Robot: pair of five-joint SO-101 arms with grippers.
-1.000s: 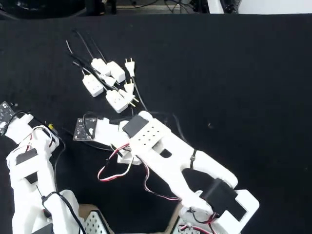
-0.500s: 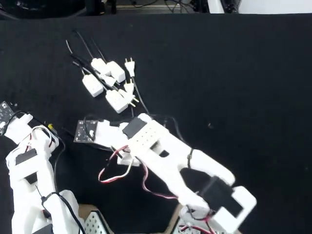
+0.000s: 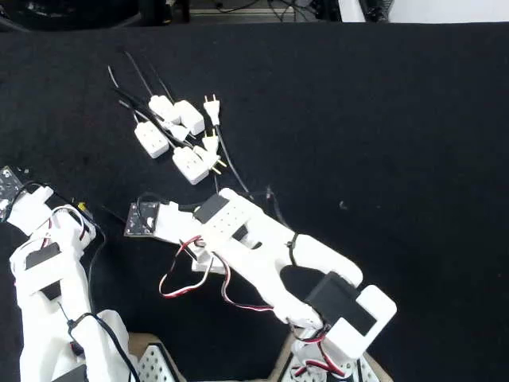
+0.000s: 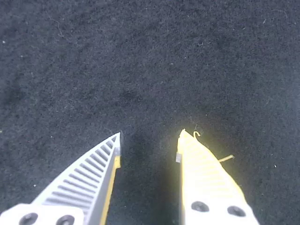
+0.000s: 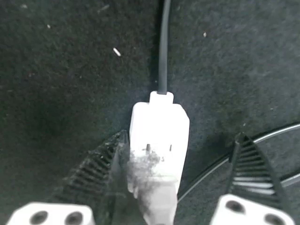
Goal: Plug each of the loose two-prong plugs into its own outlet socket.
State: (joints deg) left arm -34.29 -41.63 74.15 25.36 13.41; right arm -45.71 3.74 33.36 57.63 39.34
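Several white sockets [image 3: 189,165] and two-prong plugs [image 3: 211,107] with black cables lie bunched at the table's far left. My right arm [image 3: 235,227] stretches across the near middle, just short of that bunch. My right gripper [image 5: 181,136] is open around a white socket body [image 5: 159,131] with a black cable [image 5: 163,51]. The body rests against one finger [image 5: 105,164] and stands apart from the other. My left arm [image 3: 48,255] is at the near left edge. My left gripper [image 4: 150,135] is open over bare black cloth.
The black cloth [image 3: 382,127] covers the whole table, with wide free room on the right half. Loose red and white servo wires [image 3: 187,282] hang under the right arm. A second black cable [image 5: 262,138] runs beside the right gripper's far finger.
The right arm's elbow and upper links have swung left and away from the near edge, and its wrist has shifted slightly nearer. The left arm and the plug cluster have not moved.
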